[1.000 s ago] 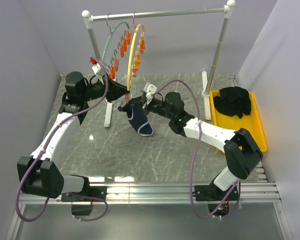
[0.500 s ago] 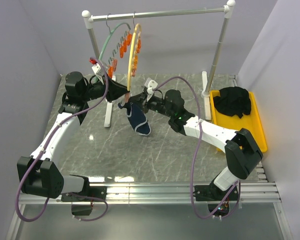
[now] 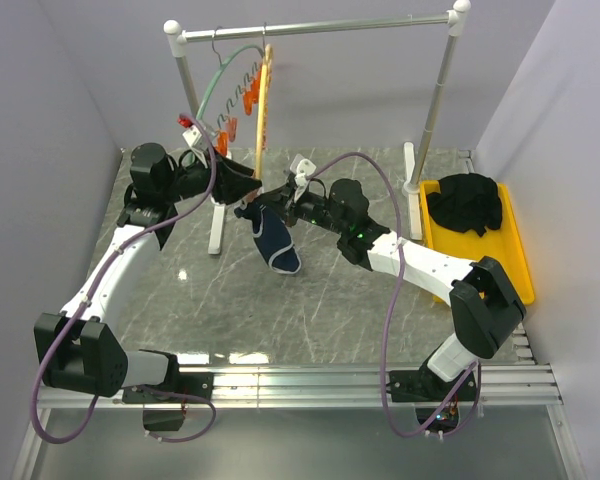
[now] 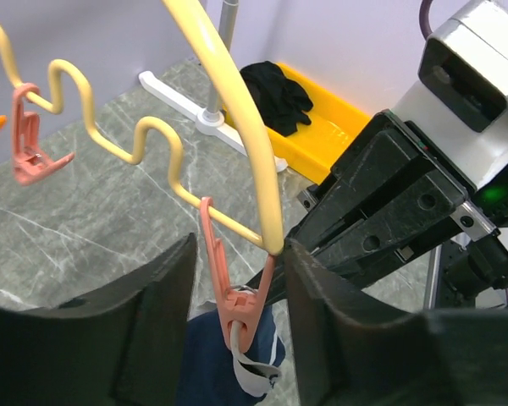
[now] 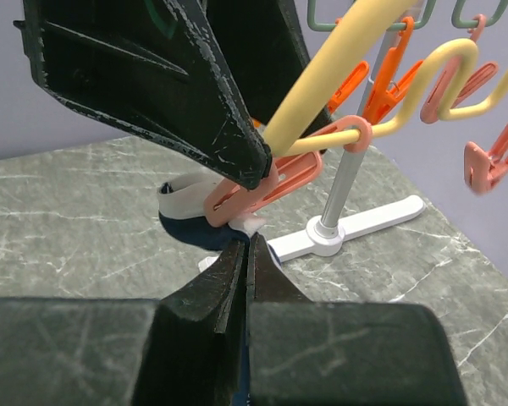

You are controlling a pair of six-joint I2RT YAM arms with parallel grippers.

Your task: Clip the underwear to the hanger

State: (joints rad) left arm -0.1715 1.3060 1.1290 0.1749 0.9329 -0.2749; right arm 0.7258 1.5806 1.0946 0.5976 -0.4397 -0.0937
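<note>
The yellow hanger [image 3: 261, 110] hangs from the rail, nearly edge-on in the top view. My left gripper [image 3: 252, 186] is open, its fingers either side of the hanger's lowest orange clip [image 4: 237, 309], the right finger against the hanger's end [image 4: 271, 228]. That clip grips the white waistband of the navy underwear [image 3: 276, 245], which hangs below it [image 4: 207, 364]. My right gripper [image 3: 270, 212] is shut on the underwear's edge just under the clip [image 5: 262, 190]; navy cloth [image 5: 186, 228] shows beside its tips [image 5: 247, 243].
A green hanger [image 3: 220, 75] hangs left of the yellow one on the white rack [image 3: 320, 26], whose foot [image 3: 217, 228] lies under my left arm. A yellow tray [image 3: 515, 262] with black clothing [image 3: 465, 203] stands at the right.
The yellow hanger has turned more edge-on and swung left. My right gripper has stayed on the underwear just under the lowest clip. The left gripper has stayed at the hanger's end.
</note>
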